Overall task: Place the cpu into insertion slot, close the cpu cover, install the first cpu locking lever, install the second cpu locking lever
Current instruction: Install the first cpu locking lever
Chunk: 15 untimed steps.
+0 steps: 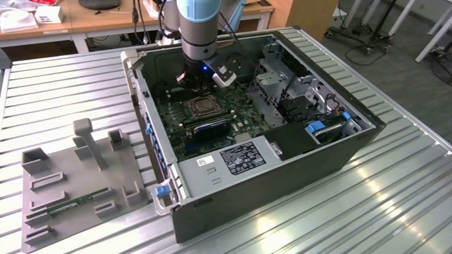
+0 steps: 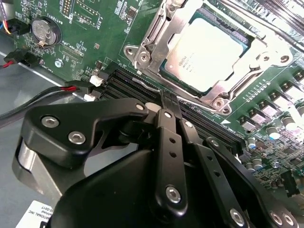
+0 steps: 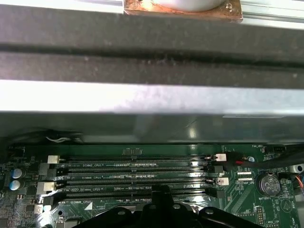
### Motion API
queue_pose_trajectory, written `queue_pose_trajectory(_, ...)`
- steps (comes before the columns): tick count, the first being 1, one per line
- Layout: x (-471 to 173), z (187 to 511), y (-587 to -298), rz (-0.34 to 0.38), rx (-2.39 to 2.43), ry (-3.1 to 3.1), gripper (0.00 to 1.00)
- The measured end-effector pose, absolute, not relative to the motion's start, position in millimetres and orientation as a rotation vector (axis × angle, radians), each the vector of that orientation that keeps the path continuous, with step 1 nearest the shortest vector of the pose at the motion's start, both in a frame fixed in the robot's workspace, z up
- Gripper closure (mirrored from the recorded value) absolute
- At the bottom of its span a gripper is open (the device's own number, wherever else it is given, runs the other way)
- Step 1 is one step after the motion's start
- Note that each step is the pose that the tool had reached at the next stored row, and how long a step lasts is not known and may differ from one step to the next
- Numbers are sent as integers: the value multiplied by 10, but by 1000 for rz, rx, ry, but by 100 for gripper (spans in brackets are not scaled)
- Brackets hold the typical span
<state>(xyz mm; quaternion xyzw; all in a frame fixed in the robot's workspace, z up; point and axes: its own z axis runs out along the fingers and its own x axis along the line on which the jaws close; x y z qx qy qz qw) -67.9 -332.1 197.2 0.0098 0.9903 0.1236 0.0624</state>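
One wide slatted metal surface (image 1: 395, 174) carries all the things. On it the open computer case (image 1: 282, 174) takes the middle of the exterior view, and a grey fixture tray (image 1: 71, 185) lies at the lower left of that frame. My arm comes down into the case at the upper middle, over the green motherboard (image 1: 177, 114).

In both wrist views the long black memory slots (image 3: 137, 178) run just under my claw (image 2: 168, 102). Beside them, in the second wrist view, the cpu cover (image 2: 154, 35) lies flat as a silvery frame. The cpu (image 2: 206, 52) is seated in the insertion slot (image 2: 236, 38), and its pale metal top shows through the cut-out of the cover. So I judge that the placing and the closing are done.

My claw is pressed together, with the two tips side by side. They are at the end of a thin wire locking lever (image 2: 145, 85), between the cover and the memory slots. I cannot tell whether the tips touch this wire, but they pinch nothing.

As I judge it, the danger is slipping. The wire is thin and probably springy, and my closed tips are narrow. If they slide off, the lever may jump back up and the cover would not be locked. The tips could also hit the memory slots or the small parts on the board.
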Motion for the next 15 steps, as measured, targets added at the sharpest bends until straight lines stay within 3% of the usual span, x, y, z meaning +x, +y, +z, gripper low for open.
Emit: queue_pose_trajectory(15, -680, 1952, -3374, 373, 30, 2993, 89)
